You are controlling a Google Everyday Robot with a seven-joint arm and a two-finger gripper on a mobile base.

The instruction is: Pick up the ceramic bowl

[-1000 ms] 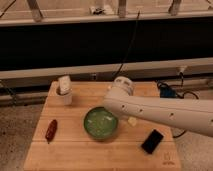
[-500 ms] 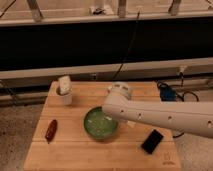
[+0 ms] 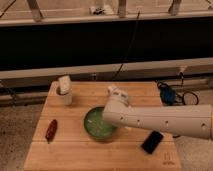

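Note:
The ceramic bowl (image 3: 96, 125), green and glossy, sits in the middle of the wooden table (image 3: 75, 152). My white arm reaches in from the right edge of the camera view. Its end, with the gripper (image 3: 111, 112), hangs over the bowl's right rim and hides that side of it. The bowl rests flat on the wood.
A small white cup (image 3: 64, 92) with something pale in it stands at the table's back left. A reddish-brown item (image 3: 51, 130) lies near the left edge. A black phone-like slab (image 3: 152, 142) lies front right. Blue gear and cables (image 3: 169, 94) sit behind the right corner.
The arm's end has come down and leftward, from behind the bowl's right side to over its right rim. The bowl and other items have not moved.

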